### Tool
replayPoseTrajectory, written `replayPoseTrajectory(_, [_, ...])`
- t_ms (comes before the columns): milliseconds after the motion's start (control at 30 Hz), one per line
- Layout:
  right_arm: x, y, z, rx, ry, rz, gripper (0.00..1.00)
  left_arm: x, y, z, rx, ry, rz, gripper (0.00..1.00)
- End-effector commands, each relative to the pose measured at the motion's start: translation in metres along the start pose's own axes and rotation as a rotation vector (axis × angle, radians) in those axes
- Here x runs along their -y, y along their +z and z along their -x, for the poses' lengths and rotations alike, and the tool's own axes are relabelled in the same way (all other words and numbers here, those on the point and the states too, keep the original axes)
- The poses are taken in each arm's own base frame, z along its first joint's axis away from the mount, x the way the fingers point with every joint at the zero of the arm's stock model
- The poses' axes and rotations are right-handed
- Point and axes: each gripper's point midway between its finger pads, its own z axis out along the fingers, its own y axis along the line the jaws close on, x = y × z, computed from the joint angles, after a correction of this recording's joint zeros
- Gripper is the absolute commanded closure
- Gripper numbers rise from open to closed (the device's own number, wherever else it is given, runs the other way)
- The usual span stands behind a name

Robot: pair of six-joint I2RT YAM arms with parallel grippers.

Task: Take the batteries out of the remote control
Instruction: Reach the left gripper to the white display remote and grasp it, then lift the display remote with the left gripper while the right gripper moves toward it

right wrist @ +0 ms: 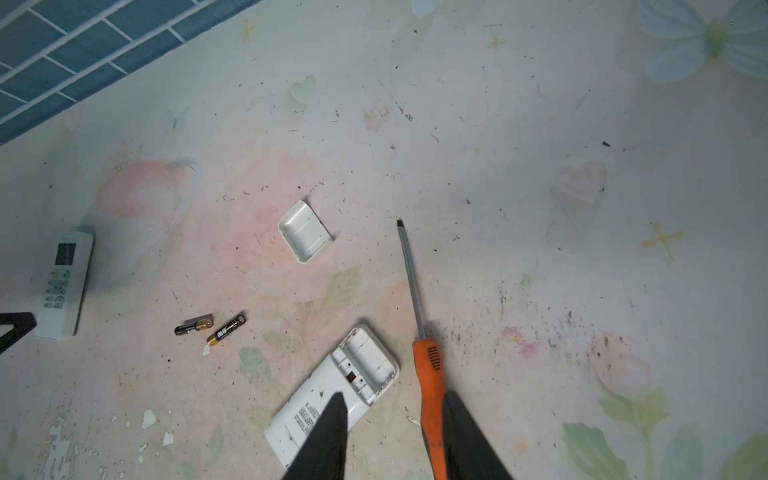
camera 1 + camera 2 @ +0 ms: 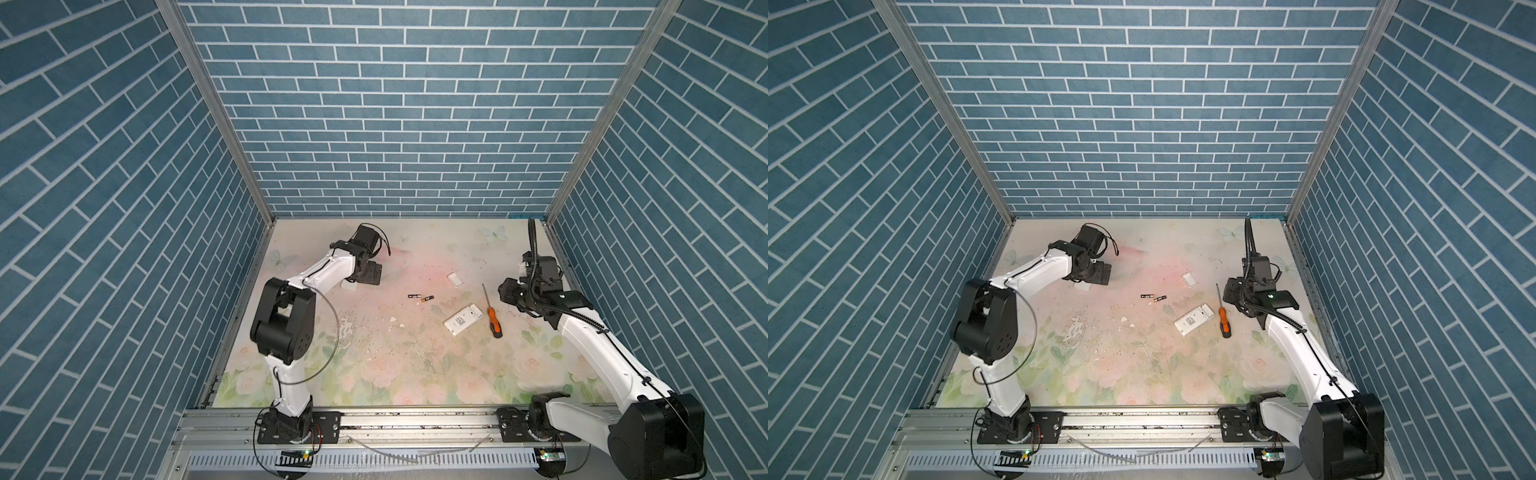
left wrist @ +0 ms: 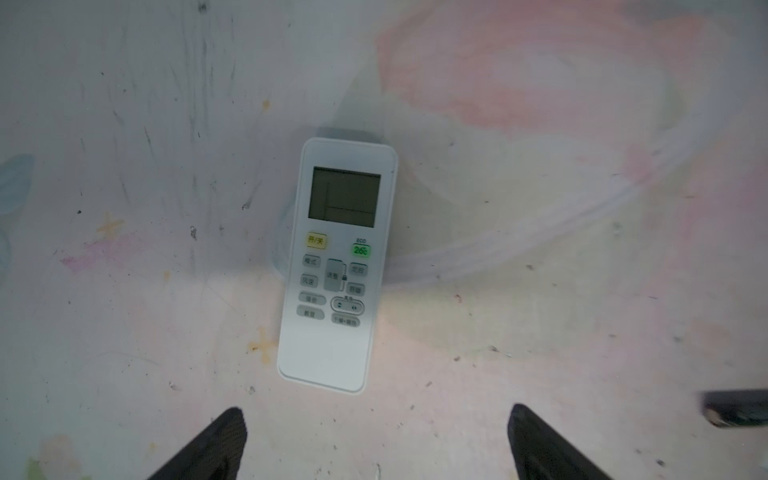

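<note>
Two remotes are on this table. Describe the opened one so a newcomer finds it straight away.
In both top views, on the right half of the floral table, lies an orange-handled screwdriver. The opened remote lies just left of it, face down, its battery bay open and empty. The other remote, far left, lies buttons up.

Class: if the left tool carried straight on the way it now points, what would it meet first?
Probably the face-up white remote, lying ahead between the left tool's open fingers; depth is unclear, so it may touch the table first.
</note>
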Motion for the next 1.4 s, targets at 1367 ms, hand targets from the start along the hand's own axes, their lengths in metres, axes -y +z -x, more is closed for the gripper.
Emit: replayPoseTrajectory(1367, [-0.023,-0.029,0.036,0.09,0.002,0.069,0.67,-0.027,0.078,-0.015,-0.288,0.06,-0.028,0.35])
